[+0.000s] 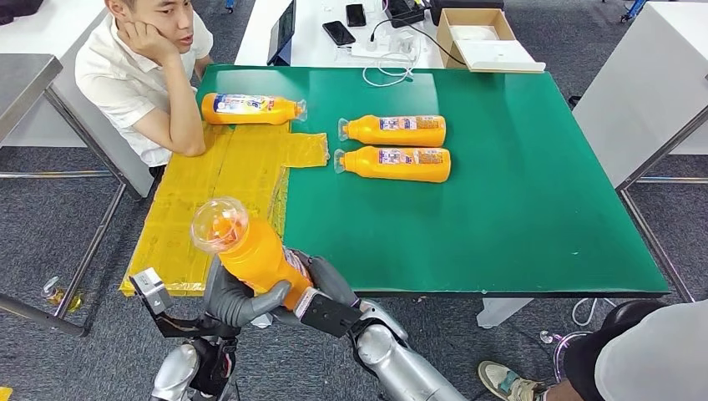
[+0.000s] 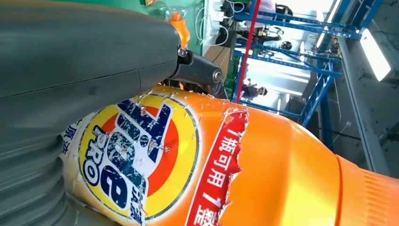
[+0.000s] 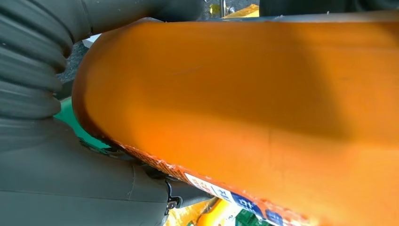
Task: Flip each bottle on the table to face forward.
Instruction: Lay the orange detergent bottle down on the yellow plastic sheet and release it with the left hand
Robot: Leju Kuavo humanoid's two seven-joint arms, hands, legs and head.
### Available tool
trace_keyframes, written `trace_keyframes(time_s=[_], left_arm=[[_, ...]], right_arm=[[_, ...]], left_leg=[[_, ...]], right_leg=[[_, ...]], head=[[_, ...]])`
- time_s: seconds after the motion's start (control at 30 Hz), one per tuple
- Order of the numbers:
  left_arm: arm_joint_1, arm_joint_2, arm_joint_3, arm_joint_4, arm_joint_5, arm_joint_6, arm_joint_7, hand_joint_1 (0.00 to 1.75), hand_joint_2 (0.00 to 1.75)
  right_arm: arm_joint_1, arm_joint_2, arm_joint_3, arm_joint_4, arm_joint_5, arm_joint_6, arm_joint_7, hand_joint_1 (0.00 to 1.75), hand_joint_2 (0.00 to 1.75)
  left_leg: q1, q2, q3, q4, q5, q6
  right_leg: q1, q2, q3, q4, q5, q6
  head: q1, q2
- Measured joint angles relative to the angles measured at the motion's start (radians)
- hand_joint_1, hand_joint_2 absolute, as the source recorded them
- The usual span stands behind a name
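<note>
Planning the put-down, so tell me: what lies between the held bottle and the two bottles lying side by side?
Head view: held bottle, the pair; between them only bare green mat and the yellow sheet's edge.

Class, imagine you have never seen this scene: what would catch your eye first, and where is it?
First, the orange bottle gripped by both robot hands, left hand and right hand, lifted at the table's near edge. Next, three orange bottles lying on the green table, one beside a seated person.

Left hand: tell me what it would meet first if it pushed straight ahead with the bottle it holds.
Judging from the head view, the left hand and its bottle point up and forward over the yellow sheet. Beyond that lies the bottle by the person's elbow, probably first; depth is unclear.
</note>
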Motion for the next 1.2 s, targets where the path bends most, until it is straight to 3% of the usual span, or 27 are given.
trace_keyframes(time_s=[0.03,0.13,0.17,0.47,0.6,0.9,1.2], left_arm=[[0.000,0.000,-0.001,0.000,0.000,0.000,0.001,1.75,1.75],[-0.001,0.000,-0.002,0.001,0.006,-0.001,0.012,1.75,1.75],[-0.002,0.000,-0.002,0.001,0.014,-0.002,0.021,1.75,1.75],[0.008,0.012,0.002,-0.003,0.053,-0.002,0.052,1.75,1.75],[0.013,0.016,0.002,-0.008,0.053,-0.002,0.052,1.75,1.75],[0.001,0.025,0.009,-0.024,0.045,0.022,0.073,1.75,1.75],[-0.031,0.034,0.012,-0.027,-0.030,0.094,0.060,1.75,1.75]], right_arm=[[0.001,0.000,0.000,0.000,0.000,0.000,0.000,1.65,1.75],[0.003,-0.001,0.000,0.000,0.000,-0.002,0.000,0.38,1.75],[0.005,-0.001,0.000,0.000,0.002,-0.007,0.000,0.04,1.75],[0.066,0.000,0.011,-0.037,0.061,-0.121,-0.019,0.00,1.75],[0.078,-0.001,0.013,-0.053,0.067,-0.129,-0.020,0.00,0.00],[0.126,-0.015,0.023,-0.148,0.157,-0.262,-0.089,0.00,0.00],[0.134,-0.023,0.027,-0.187,0.181,-0.321,-0.112,0.00,0.00]], left_leg=[[0.000,0.000,0.000,0.000,0.000,0.000],[0.000,0.000,0.000,0.000,0.000,0.000],[0.000,0.000,0.000,0.000,0.000,0.000],[0.000,0.000,0.000,0.000,0.000,0.000],[0.000,0.000,0.000,0.000,0.000,0.000],[0.000,-0.001,0.000,0.000,0.000,0.000],[0.000,0.000,0.000,0.000,0.000,0.000]], right_leg=[[0.000,0.000,0.000,0.000,0.000,0.000],[0.000,0.000,0.000,0.000,0.000,0.000],[0.000,0.000,0.000,0.000,0.000,0.000],[0.000,0.000,0.000,0.000,0.000,0.000],[0.000,0.000,0.000,0.000,0.000,0.000],[0.000,0.000,0.001,0.000,0.000,0.000],[0.000,0.000,0.001,0.000,0.000,0.000]], head=[[0.000,0.000],[0.000,0.000],[0.000,0.000],[0.000,0.000],[0.000,0.000],[0.000,0.000],[0.000,0.000]])
